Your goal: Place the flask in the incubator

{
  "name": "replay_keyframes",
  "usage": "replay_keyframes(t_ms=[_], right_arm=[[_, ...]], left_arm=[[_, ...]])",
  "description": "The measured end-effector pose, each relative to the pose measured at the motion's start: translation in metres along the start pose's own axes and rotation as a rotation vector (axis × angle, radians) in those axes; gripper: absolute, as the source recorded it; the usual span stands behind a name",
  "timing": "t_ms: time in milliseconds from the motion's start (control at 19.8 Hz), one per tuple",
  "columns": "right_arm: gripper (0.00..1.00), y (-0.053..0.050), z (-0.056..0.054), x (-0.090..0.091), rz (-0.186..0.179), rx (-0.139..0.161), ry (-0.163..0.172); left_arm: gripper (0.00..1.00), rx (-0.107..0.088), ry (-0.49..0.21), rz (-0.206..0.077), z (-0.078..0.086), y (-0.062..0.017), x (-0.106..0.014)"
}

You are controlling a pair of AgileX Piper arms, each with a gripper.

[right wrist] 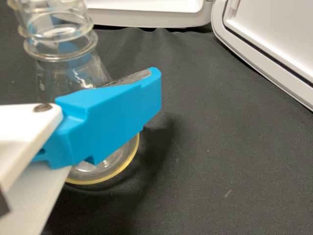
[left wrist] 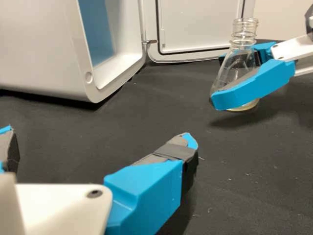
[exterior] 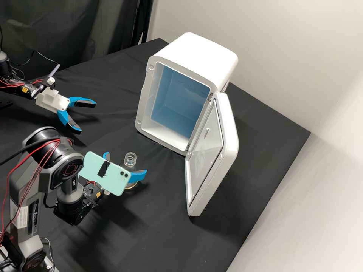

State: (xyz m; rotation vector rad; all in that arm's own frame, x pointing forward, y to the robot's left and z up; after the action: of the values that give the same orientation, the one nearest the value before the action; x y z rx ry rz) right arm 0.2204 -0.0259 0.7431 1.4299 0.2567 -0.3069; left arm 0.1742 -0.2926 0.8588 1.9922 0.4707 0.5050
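A clear glass flask (exterior: 129,160) stands upright on the black bench in front of the incubator (exterior: 196,56), a white box with a blue inside. Its door (exterior: 211,151) hangs wide open to the right. My right gripper (exterior: 126,167) is shut on the flask's (right wrist: 63,68) body, one blue finger (right wrist: 112,117) pressed on its near side, the other behind the glass. The flask's base looks to rest on the cloth. My left gripper (exterior: 86,116) is open and holds nothing, to the left of the incubator (left wrist: 44,44) and behind the flask (left wrist: 239,58).
The open door (left wrist: 195,24) juts toward the bench's front, right of the flask. The bench's right edge (exterior: 280,189) drops off beyond the incubator. A mint-coloured phone (exterior: 107,173) is mounted on the right wrist. Red cables run along both arms at the left.
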Motion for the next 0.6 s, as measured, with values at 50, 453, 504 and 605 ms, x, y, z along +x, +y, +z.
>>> replay_keyframes(t_ms=[50,453,504,605], right_arm=[[0.00,0.0002,0.0003,-0.0001,0.000,0.000,0.000],[0.00,0.0005,0.0004,-0.0002,0.001,0.000,0.000],[0.00,0.0005,0.0004,-0.0002,0.001,0.000,0.000],[0.00,0.0005,0.0004,-0.0002,0.001,0.000,0.000]], left_arm=[[1.00,0.000,0.000,0.000,0.0000,0.0000,0.0000],[1.00,-0.001,0.028,-0.001,-0.0065,-0.0004,-0.0007],[1.00,-0.001,0.028,-0.001,-0.0065,-0.0005,-0.0006],[1.00,0.014,0.028,-0.002,-0.0065,-0.0005,-0.0006]])
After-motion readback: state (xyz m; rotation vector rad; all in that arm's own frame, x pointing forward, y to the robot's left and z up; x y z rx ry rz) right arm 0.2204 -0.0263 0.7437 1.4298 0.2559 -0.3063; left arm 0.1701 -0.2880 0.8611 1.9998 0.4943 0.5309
